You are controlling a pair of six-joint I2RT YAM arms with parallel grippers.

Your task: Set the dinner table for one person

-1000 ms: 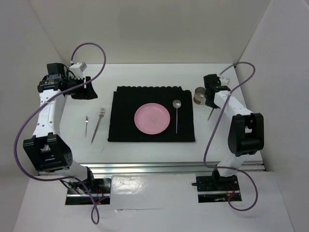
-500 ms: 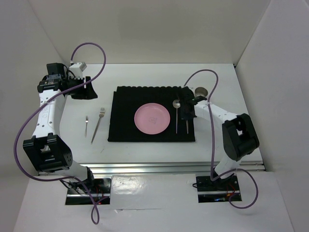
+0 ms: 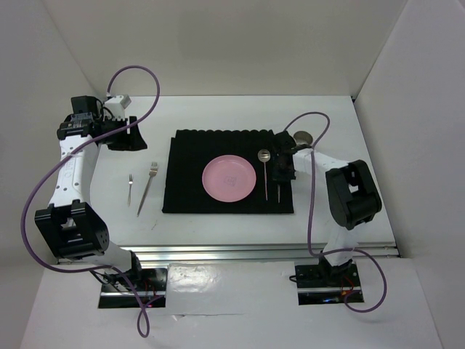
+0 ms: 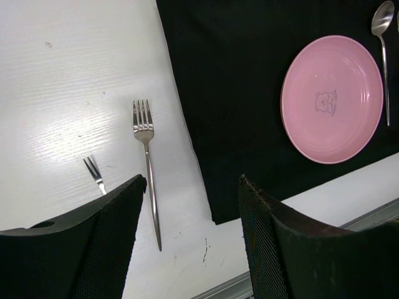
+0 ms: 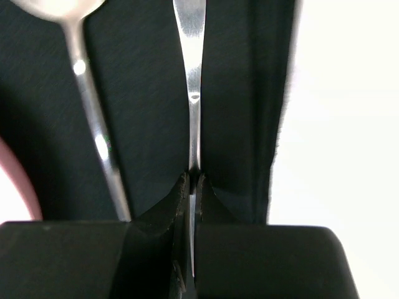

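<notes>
Top view, dinner table (image 3: 218, 227): white slab with rails, under everything; rigid, stays fixed, nothing to grasp.
Top view, layout: black placemat (image 3: 189, 167) mid-table; pink plate (image 3: 229, 179) on it; spoon (image 3: 266, 171) just right of the plate.
Top view, right gripper (image 3: 282, 178): over the mat's right strip, beside the spoon.
Top view, left gripper (image 3: 123, 133): far left, well apart from the large fork (image 3: 147, 187) and small fork (image 3: 130, 187) lying on bare table.
Left wrist, pincer: jaws wide apart, nothing between them; both forks below.
Right wrist, pincer: pinched tight on a slim steel utensil (image 5: 192, 62), probably a knife, held by its narrow shaft.
Right wrist, contact with mat: cannot tell.
Handling (judgement): utensil light, stiff, slick; could pivot in a thin grip. Hold mid-shaft, lower flat, parallel to the spoon.
</notes>
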